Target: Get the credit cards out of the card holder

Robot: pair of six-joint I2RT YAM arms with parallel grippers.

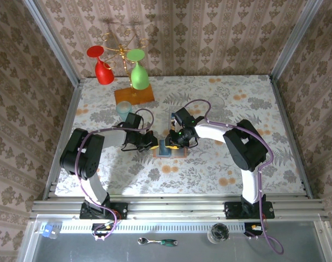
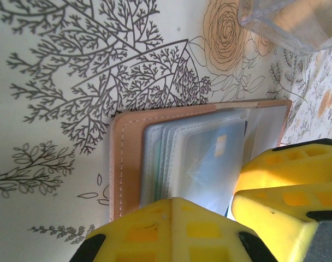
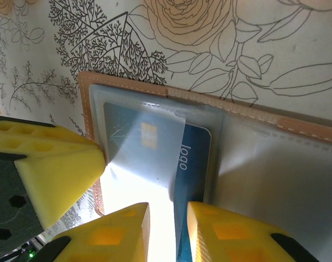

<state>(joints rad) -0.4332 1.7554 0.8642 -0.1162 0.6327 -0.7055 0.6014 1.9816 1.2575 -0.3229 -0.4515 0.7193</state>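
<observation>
At right pincer (image 3: 169,221): jaws a little apart, tips down on the open card holder (image 3: 122,87), astride the near edge of a blue card (image 3: 193,155) marked "logo". Nothing visibly clamped; gap wider than the card edge.

At left pincer (image 2: 171,213): closed, empty, tip pressed on the near edge of the holder's tan cover and clear sleeves. Judged a hold-down.

Card holder flat and open, mid-counter (image 1: 209,164), between the two pincers. Blue card partway out of its clear sleeve, the rest under plastic. More credit cards (image 2: 212,158) stacked in sleeves; count impossible to tell. All cards seen lie inside the holder.

Step in hand, as judged: drawing out the first card. Early in the task.

Next move calls for closing on the bared card edge alone, not the sleeve film, then pulling along the sleeve with the holder pinned. Risks: film caught with the card; holder dragged.

Around: clear glass (image 1: 218,102) beyond the right pincer, pale blue cup (image 1: 123,109) behind the left, glass rack (image 1: 134,95) further back. All apart from the holder. Tightest spot: the two pincers just beside each other.
</observation>
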